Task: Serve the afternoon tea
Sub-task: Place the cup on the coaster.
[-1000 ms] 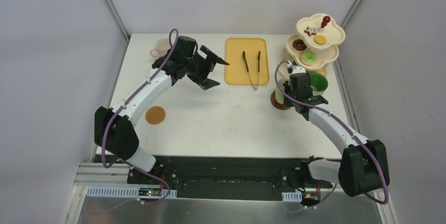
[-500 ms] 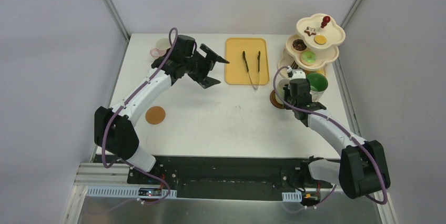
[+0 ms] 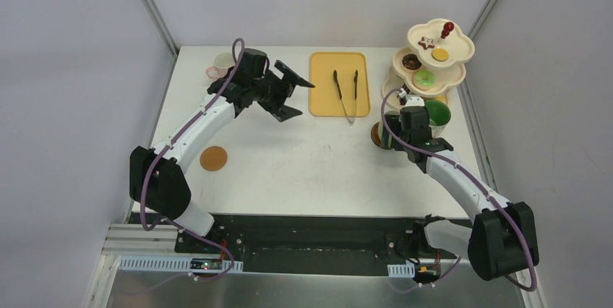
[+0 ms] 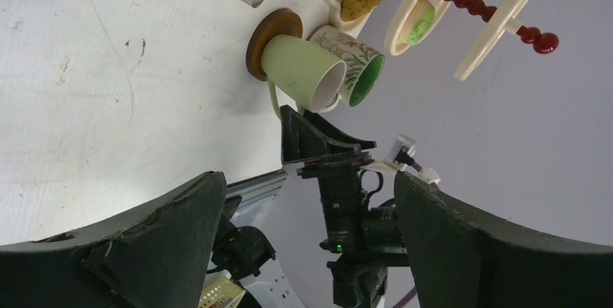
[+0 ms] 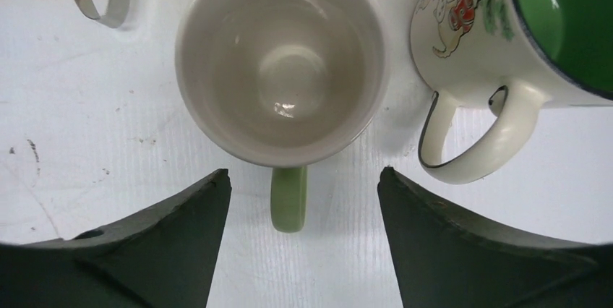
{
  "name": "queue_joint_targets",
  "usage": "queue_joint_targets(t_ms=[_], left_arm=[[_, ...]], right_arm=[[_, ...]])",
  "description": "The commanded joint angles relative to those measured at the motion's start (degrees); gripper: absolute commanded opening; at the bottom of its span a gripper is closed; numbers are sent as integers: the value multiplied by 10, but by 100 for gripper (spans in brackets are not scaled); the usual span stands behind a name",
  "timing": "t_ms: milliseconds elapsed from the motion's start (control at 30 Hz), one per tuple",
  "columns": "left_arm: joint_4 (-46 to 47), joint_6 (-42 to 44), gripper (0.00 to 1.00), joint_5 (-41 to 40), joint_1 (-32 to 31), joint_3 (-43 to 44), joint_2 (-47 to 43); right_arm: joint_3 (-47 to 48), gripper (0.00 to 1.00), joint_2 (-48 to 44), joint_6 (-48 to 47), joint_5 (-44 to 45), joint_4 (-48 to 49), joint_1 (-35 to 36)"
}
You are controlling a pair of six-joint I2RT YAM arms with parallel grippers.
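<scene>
Trouble is brewing at the cream mug (image 5: 282,69), sitting on its coaster (image 4: 269,33) just beside the patterned mug (image 5: 491,33): the right gripper (image 5: 300,185), jaws apart, is straddling its handle (image 5: 289,207) and could snag it lifting off, while the left gripper (image 3: 298,98) is hovering wide open, well away.

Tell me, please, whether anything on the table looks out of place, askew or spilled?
Nothing is spilled or toppled. One coaster lies bare at the left front of the table, while the patterned mug stands directly on the table beside the pale mug, no coaster showing under it.
</scene>
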Motion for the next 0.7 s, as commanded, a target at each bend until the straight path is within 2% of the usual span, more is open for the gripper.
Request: queue_joint_targets(t_ms=[0,333,533,667], left_arm=[[-12,36,90,-6,6,22,-3],[-58,104,89,-51,6,58,-6],[-143,231,88,-128,10,130,2],[-221,328,86,-209,26,165,3]], right_arm=[[42,79,-38,27,-4,-53,0],[93,85,-70,49,-33,-129,0],[137,86,-76,68,-69,-171,0],[170,86,-69,79,-103,-193,0]])
